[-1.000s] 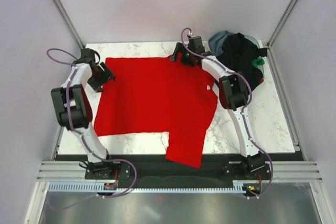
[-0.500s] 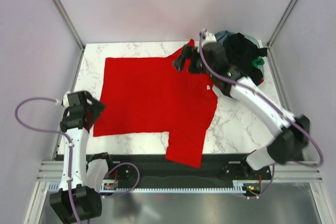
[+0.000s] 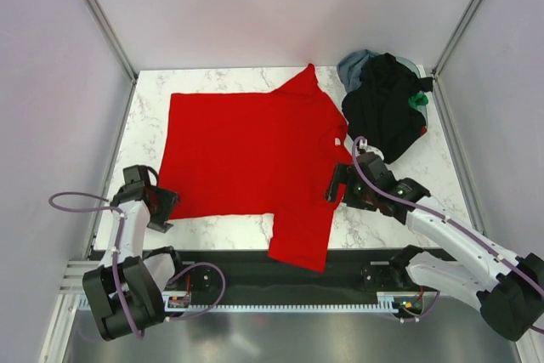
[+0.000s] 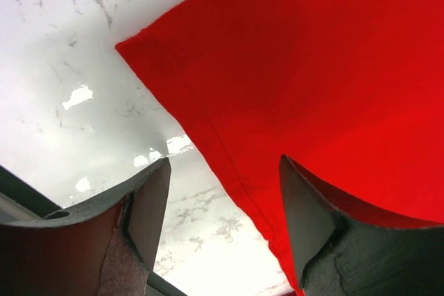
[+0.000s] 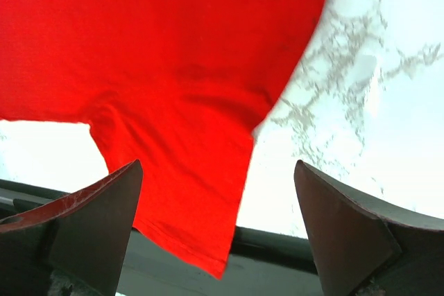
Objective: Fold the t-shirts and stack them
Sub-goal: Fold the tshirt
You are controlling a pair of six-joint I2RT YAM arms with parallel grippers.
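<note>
Near red t-shirt point(image 3: 246, 150), jaws wide, empty

Your top view looks down from behind on the whole table point(image 3: 221, 231); both wrist views hover close, sharing the red t-shirt point(image 3: 246, 150).
</note>
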